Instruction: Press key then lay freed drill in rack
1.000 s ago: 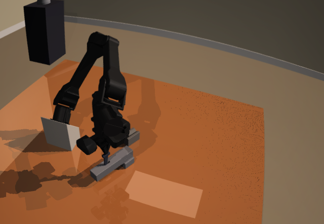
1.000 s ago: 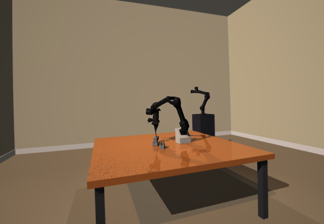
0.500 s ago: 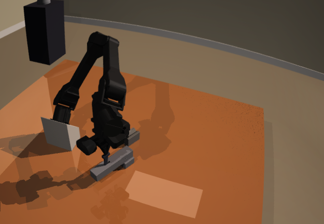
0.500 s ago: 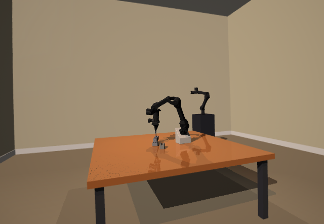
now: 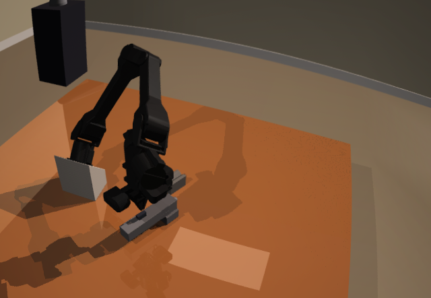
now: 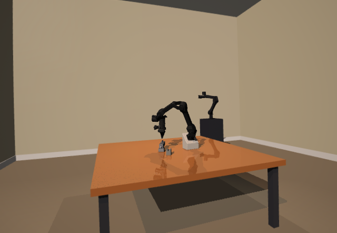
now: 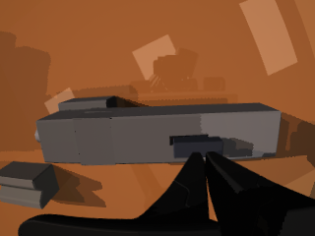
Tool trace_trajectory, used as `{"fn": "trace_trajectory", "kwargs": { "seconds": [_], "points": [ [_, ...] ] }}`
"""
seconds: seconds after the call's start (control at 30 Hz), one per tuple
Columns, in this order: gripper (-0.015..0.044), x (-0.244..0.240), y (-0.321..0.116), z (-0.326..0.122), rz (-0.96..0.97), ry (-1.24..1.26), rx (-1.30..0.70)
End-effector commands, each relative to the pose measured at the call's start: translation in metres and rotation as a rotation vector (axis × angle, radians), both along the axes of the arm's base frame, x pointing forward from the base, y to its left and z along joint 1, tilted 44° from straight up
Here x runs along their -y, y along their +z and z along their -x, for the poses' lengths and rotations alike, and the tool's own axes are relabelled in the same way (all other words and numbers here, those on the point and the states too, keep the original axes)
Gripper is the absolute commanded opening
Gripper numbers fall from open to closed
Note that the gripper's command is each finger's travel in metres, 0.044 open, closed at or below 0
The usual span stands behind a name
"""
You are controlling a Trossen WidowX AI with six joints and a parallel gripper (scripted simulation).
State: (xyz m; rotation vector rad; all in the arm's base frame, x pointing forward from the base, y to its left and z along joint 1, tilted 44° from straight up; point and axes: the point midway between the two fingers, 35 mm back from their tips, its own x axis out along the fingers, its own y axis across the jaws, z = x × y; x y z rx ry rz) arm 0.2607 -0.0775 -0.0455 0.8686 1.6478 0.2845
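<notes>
A long grey block [image 5: 156, 212] [image 6: 161, 146] [image 7: 98, 143] stands on the table and seems to be the drill's holder. A dark blue-grey key [image 5: 141, 215] [image 7: 197, 148] sits at a slot in its top. A small pale round end, perhaps the drill [image 7: 37, 136], pokes out of the block's left end in the wrist view; the rest is hidden inside. My gripper [image 5: 141, 208] [image 6: 162, 138] [image 7: 203, 160] points down a little above the key, with its fingertips almost together and nothing between them. The small notched grey rack [image 5: 179, 182] [image 6: 168, 152] [image 7: 26, 186] stands near the block's drill end.
My arm's white base block [image 5: 77, 179] [image 6: 190, 144] stands on the orange table [image 5: 295, 200] [image 6: 130, 167]. A second arm [image 6: 213, 106] stands on a dark pedestal [image 5: 73, 40] [image 6: 211, 128] beyond the table. Bright light patches and shadows lie across the table top.
</notes>
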Motion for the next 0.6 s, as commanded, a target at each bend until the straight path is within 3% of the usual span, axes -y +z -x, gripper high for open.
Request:
{"fn": "trace_trajectory", "kwargs": {
  "seconds": [0.0, 0.23, 0.43, 0.57],
  "points": [
    [0.0079, -0.001, 0.002, 0.002, -0.018, 0.009, -0.025],
    [0.0263, 0.048, 0.046, -0.003, -0.016, 0.009, -0.026],
    [0.0420, 0.042, 0.042, -0.003, -0.013, 0.011, -0.008],
    [0.0440, -0.002, 0.049, -0.030, -0.008, 0.328, 0.280]
  ]
}}
